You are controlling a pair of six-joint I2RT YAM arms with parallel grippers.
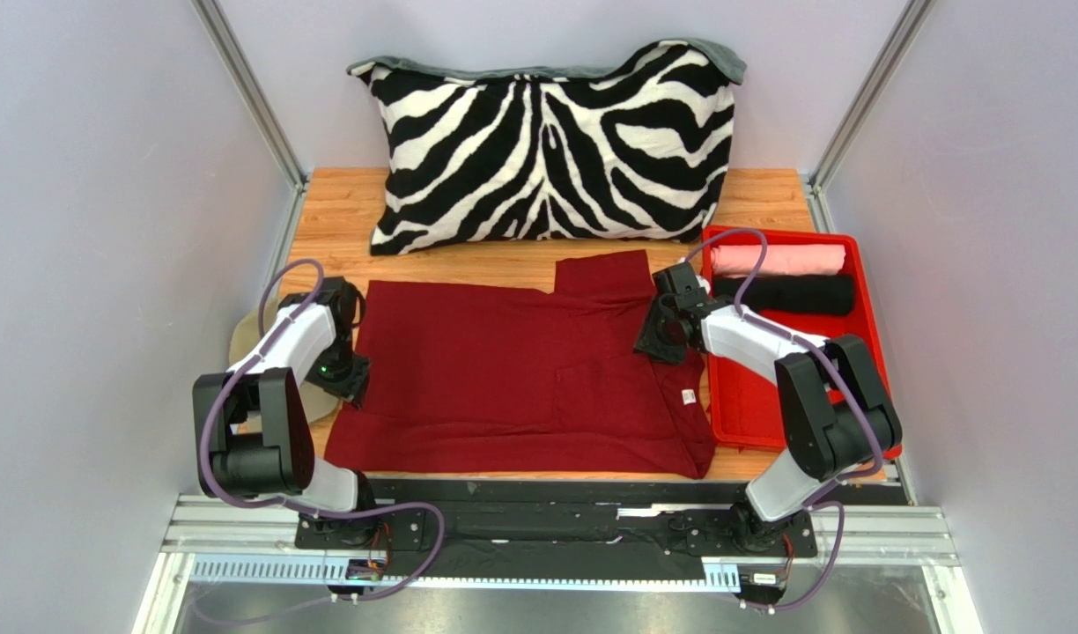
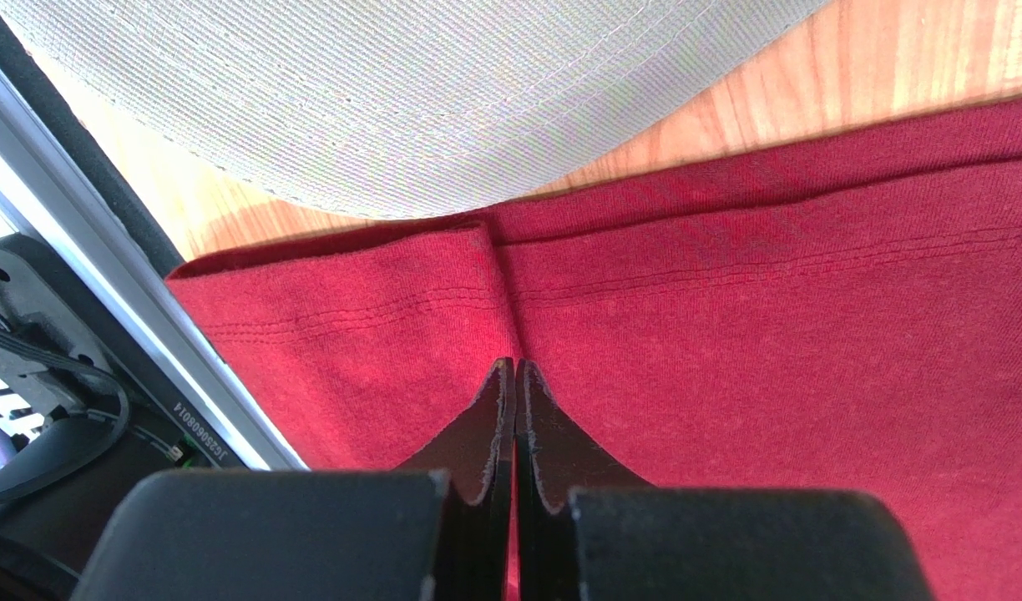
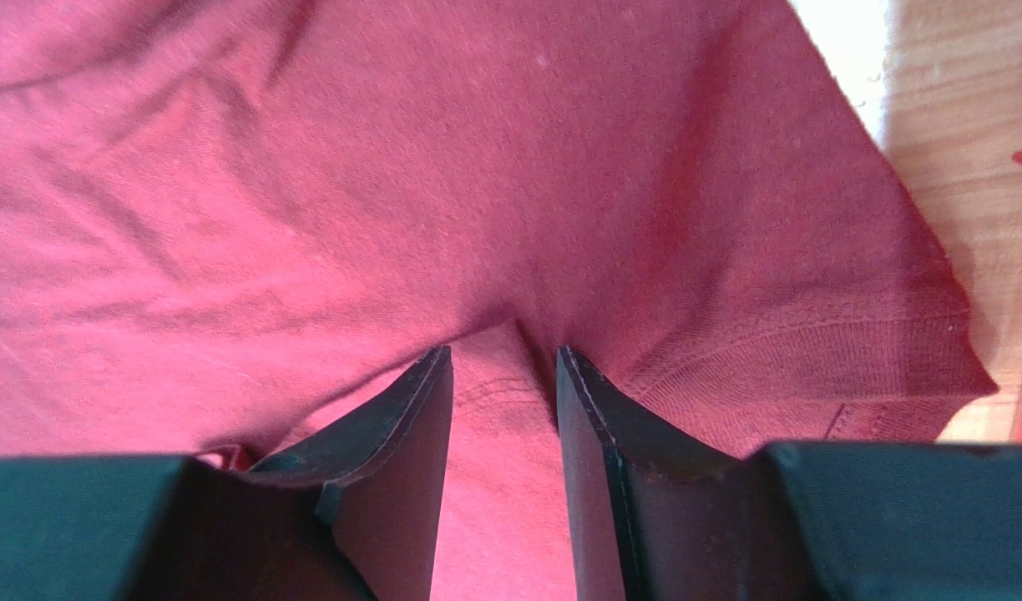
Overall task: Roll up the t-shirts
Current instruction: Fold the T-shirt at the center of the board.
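Pale lilac walls [image 1: 95, 198] enclose a light wooden table [image 1: 335, 211].

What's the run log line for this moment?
maroon t-shirt: laid out, unrolled | left fingers: shut on its edge | right fingers: apart astride a fold

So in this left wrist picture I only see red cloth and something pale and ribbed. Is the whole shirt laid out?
Observer: Mostly. The maroon t-shirt lies spread on the wooden table, in front of a zebra-striped pillow.
Operator: What's at the shirt's other side?
Observer: The right arm. Its jaws stand apart on the cloth, with a ridge of it between them.
Operator: Any shirts finished?
Observer: Two rolls, a pink t-shirt and a black t-shirt, lie in a red tray.
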